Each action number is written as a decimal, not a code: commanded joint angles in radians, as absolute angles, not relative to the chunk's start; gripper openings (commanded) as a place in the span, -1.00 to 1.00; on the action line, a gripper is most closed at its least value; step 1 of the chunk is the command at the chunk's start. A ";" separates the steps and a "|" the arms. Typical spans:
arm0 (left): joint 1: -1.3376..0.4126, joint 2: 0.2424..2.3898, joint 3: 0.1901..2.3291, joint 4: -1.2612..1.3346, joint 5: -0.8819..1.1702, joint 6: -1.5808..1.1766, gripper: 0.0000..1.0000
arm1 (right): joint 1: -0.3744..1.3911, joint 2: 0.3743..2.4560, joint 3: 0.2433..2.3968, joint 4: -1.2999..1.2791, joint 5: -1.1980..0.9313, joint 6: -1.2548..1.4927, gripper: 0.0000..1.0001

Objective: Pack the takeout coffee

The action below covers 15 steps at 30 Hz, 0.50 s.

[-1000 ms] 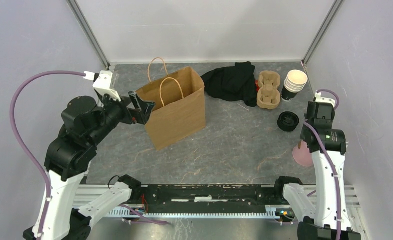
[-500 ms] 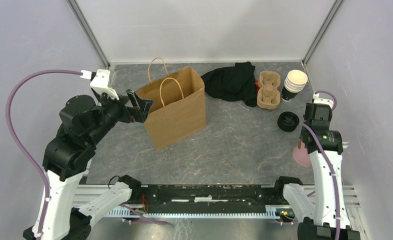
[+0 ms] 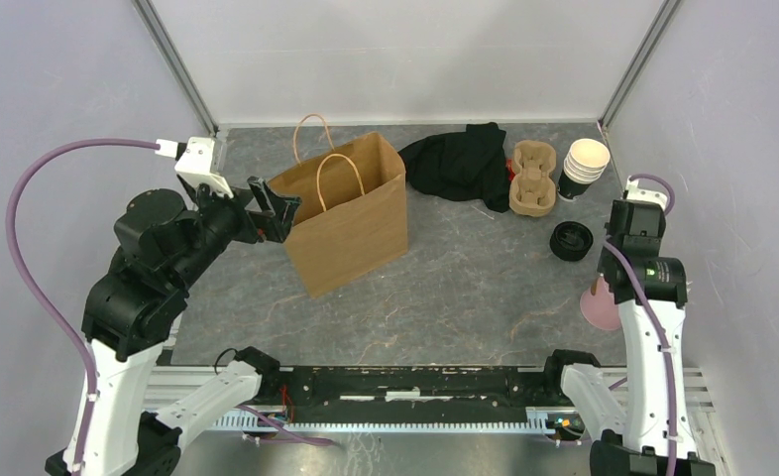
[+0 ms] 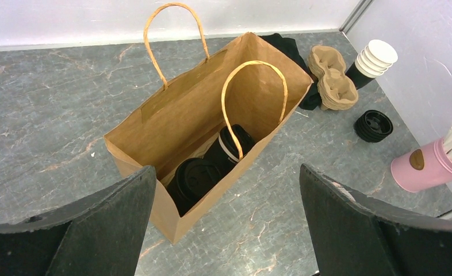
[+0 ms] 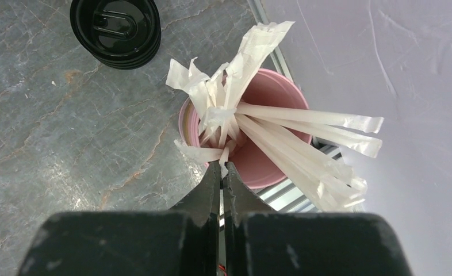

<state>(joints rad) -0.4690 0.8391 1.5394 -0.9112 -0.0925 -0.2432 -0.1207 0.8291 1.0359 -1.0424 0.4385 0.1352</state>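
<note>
The brown paper bag stands open at mid-left of the table. Inside the bag are the takeout coffee cups: one shows its black sip lid, the other leans beside it. My left gripper hovers open above the bag's near end, nothing between its fingers. My right gripper is shut, pinching the end of a white paper-wrapped straw that sticks out of the pink cup at the table's right edge.
A stack of loose black lids lies left of the pink cup. Lidless cups, cardboard cup carriers and a black cloth sit at the back. The right wall is close to the right arm.
The right gripper's jaws have closed onto the straw's paper end. The left arm has drawn back slightly to the left, still open.
</note>
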 commanded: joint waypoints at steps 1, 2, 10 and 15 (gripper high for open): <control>-0.474 0.850 1.567 -0.882 -0.096 -0.230 0.99 | -0.124 0.837 1.159 -1.123 0.462 0.165 -0.98; -0.474 0.848 1.557 -0.876 -0.090 -0.226 0.99 | -0.125 0.839 1.187 -1.137 0.467 0.159 -0.98; -0.474 0.866 1.585 -0.858 -0.085 -0.256 0.99 | -0.124 0.900 1.582 -1.255 0.458 0.054 -1.00; -0.474 0.869 1.622 -0.882 -0.114 -0.233 0.99 | -0.125 0.892 1.771 -1.251 0.346 0.028 -1.00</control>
<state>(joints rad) -0.4690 0.8772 1.5860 -0.9054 -0.0967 -0.2436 -0.1207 0.9077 1.6520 -1.2163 0.4038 0.0669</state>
